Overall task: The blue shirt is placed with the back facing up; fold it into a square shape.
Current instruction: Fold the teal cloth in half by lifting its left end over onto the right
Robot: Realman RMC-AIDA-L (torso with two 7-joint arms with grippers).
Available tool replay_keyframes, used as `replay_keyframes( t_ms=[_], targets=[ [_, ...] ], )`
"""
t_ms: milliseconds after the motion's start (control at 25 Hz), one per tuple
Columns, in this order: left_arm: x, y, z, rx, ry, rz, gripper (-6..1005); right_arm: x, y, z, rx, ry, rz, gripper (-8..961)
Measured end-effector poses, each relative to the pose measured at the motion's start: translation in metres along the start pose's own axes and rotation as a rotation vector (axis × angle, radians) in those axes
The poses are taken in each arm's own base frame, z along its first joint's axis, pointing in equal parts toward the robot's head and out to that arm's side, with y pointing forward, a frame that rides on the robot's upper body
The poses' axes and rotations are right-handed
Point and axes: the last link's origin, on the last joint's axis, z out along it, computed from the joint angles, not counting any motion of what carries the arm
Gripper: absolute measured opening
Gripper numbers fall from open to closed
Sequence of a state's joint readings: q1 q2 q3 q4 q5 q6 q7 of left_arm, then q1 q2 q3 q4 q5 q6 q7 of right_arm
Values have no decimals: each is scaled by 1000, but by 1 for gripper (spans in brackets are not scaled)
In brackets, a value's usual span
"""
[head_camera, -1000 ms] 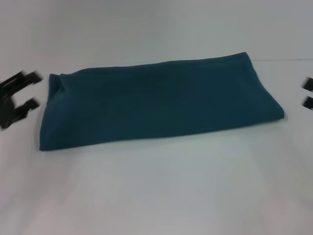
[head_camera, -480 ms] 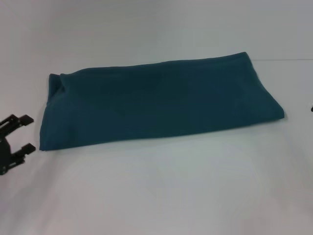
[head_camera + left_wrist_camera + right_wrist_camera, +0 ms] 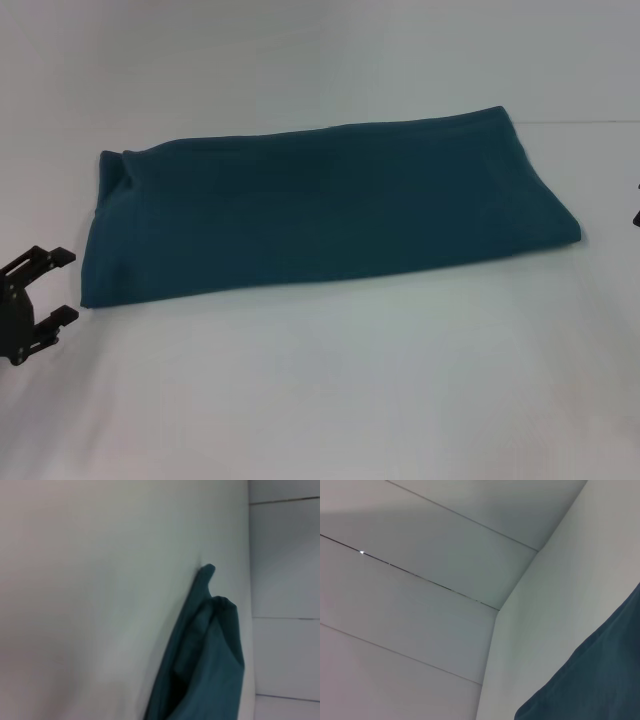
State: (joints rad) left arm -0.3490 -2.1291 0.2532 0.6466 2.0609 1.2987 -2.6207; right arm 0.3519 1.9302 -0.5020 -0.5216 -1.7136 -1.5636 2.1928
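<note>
Cloth is what fills the middle of the white table [image 3: 330, 390]: the blue shirt [image 3: 330, 210] lies there already folded into a long band, running from the near left to the far right, plain side up, no lettering showing. It is a rectangle, much longer than it is deep, so I'd judge at least one more fold across its length is needed before it counts as a square.

The left gripper [image 3: 42, 290] hangs just off the shirt's near-left corner, clear of the fabric, its two dark fingers spread apart and empty. Of the right gripper [image 3: 636, 205] only a dark sliver shows at the right edge, near the shirt's right end; whether it is open or closed I cannot tell.

The risk I see is at the left end. From the left wrist view the layers there [image 3: 200, 650] are loose and gape a little, one corner poking out past the others. A pinch that catches only the top layer would peel the band open instead of carrying the whole end over. If the two ends are lifted unevenly, the edges will likely land skewed and the shape come out crooked.
</note>
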Motion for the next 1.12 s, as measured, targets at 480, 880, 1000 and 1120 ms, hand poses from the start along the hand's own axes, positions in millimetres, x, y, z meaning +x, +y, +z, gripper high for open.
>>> replay_keyframes(
  t_ms=[480,880,1000,1120],
  targets=[
    [0,-3,8,20,25,-15,846,0,-2,-2,9,-7,1,803],
    [-2,-4,13,36,22,-3,845,1,-3,-4,13,-8,5,802],
    [-1,-4,14,38,22,2,845,1,-3,-4,13,-8,5,802],
    [0,-4,15,44,29,4,844,1,-3,-4,13,-10,7,802]
  ],
)
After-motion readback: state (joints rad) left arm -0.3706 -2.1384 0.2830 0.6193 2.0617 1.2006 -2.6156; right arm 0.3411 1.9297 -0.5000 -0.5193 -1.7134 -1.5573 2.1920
